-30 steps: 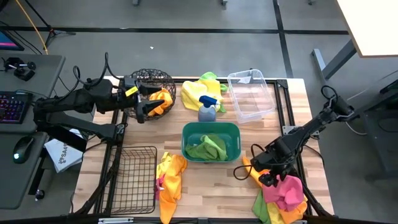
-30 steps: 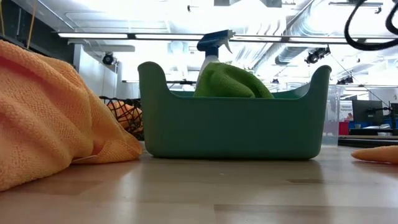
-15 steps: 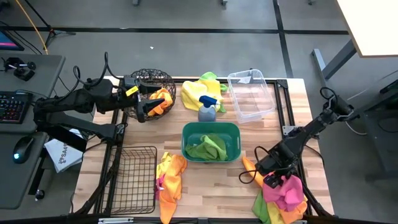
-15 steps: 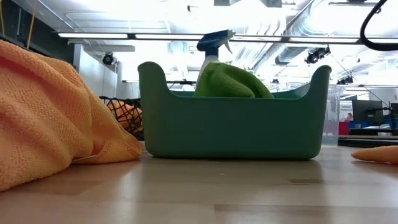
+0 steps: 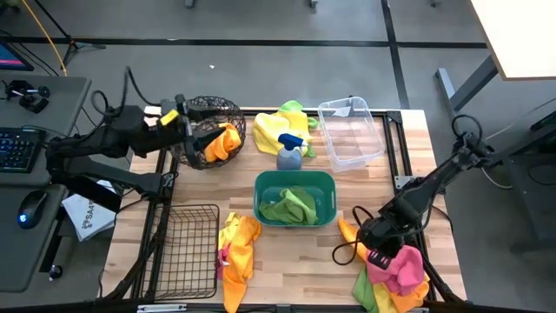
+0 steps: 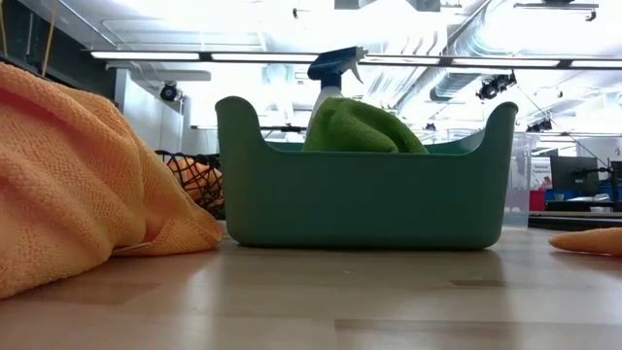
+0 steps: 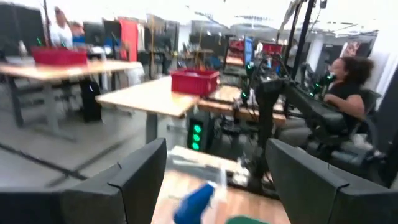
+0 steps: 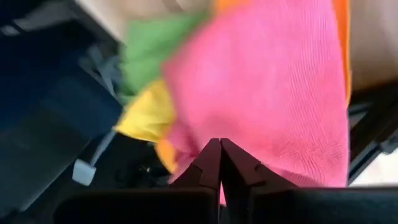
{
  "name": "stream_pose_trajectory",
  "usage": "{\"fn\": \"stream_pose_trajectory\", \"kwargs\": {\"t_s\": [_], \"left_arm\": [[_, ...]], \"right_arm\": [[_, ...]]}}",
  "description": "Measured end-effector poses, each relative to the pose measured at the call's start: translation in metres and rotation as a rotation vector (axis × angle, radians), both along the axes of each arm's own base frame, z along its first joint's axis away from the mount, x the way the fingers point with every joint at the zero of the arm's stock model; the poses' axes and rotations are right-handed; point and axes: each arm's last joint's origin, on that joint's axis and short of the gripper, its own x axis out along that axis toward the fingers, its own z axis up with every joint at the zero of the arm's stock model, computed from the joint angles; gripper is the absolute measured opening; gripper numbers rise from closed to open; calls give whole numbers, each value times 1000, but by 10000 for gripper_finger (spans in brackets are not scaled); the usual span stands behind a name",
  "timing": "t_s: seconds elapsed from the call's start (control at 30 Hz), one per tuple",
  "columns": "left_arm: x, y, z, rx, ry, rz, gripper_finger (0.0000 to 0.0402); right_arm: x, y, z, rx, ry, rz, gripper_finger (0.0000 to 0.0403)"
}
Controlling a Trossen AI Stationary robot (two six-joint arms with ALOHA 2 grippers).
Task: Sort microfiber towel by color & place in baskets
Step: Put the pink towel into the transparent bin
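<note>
High view first: we have the right gripper (image 5: 379, 256) down at the near right corner of the desk (image 5: 287, 261), nose into the heap where a pink towel (image 5: 401, 266) lies on top of orange, yellow and green ones. In the right wrist view the two fingers (image 8: 211, 163) sit pressed together with the pink cloth right at their tips; we think they have pinched a fold of it, but we cannot see cloth between them, so call that likely, not sure.

For this step we want a clean single pick: lift straight up and watch that only the pink one rises, since the yellow towel (image 8: 142, 121) and the green towel (image 8: 149, 46) lie touching it underneath. If a second cloth drags along, we should set down and pinch again higher on a fold.

Where to take it? The teal tub (image 5: 294, 198) already holds green, the round wire basket (image 5: 211, 130) holds orange, so the clear bin (image 5: 349, 132) or the rectangular wire basket (image 5: 185, 252) is free for pink.

The left gripper (image 5: 196, 139) hangs at the round basket's edge, fingers apart in the left wrist view, holding nothing.
</note>
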Motion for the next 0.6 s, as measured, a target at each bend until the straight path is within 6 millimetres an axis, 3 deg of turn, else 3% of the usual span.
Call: {"fn": "stream_pose_trajectory", "kwargs": {"t_s": [0.13, 0.23, 0.4, 0.6], "left_arm": [[-1, 1, 4, 56, -22, 44, 264], [-1, 3, 5, 69, -21, 64, 264], [2, 5, 2, 45, -1, 66, 264], [3, 6, -2, 38, 32, 63, 264]], "right_arm": [[11, -8, 50, -65, -184, 6, 1], [10, -13, 70, -143, -240, -22, 3], [-5, -19, 64, -195, -3, -77, 25], [-20, -12, 33, -193, 185, -41, 111]]}}
